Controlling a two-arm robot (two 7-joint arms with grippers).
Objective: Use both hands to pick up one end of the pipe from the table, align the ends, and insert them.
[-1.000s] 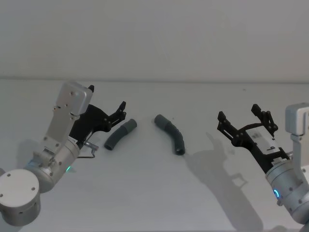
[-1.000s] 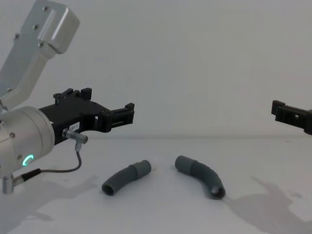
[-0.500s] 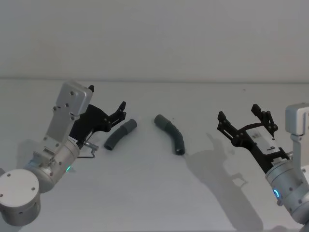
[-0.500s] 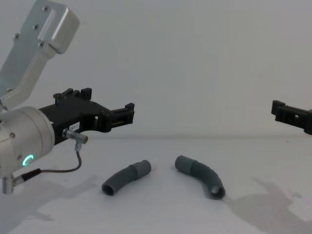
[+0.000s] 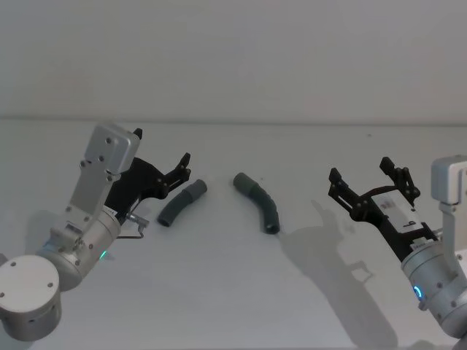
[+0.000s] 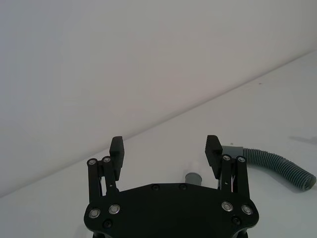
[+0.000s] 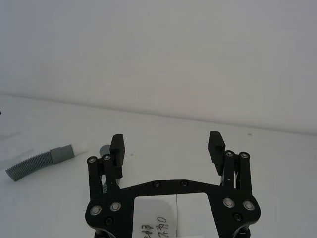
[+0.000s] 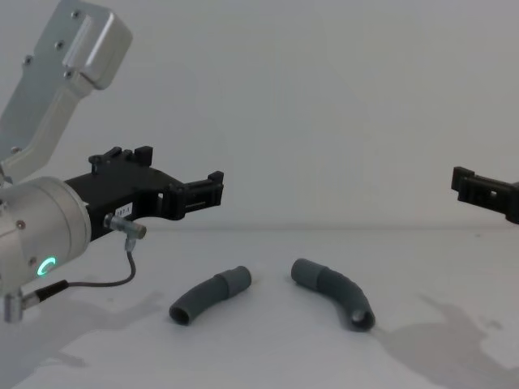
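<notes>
White counter (image 5: pixel 219 299), smooth and faintly glossy, plain pale wall behind. Pipe lies on it mid-scene as 2 separate pcs. Left piece (image 5: pixel 181 204) and right piece (image 5: pixel 260 203) are both curved, dark grey and ribbed. Their lighter smooth cuffs (image 5: pixel 198 189) (image 5: pixel 243 180) are at the far ends, facing each other, near but apart. Their dark open tips are at the near ends.

Left gripper (image 6: pixel 165 148) is black plastic on a silver cylindrical wrist w/ a green ring light (image 8: pixel 49 264). It sits raised just left of the left piece, jaws wide, nothing held. Right gripper (image 5: pixel 363 177) is well apart to the right, also raised, jaws wide and empty.

Chest view gives the side profile: both pcs flat on the counter, and a thin grey cable (image 8: pixel 105 284) loops under the left wrist. Left wrist view shows the ribbing clearly on the right piece, plus one cuff end-on just past the palm. Right wrist view shows a ribbed pc w/ cuff; can't tell which one.
</notes>
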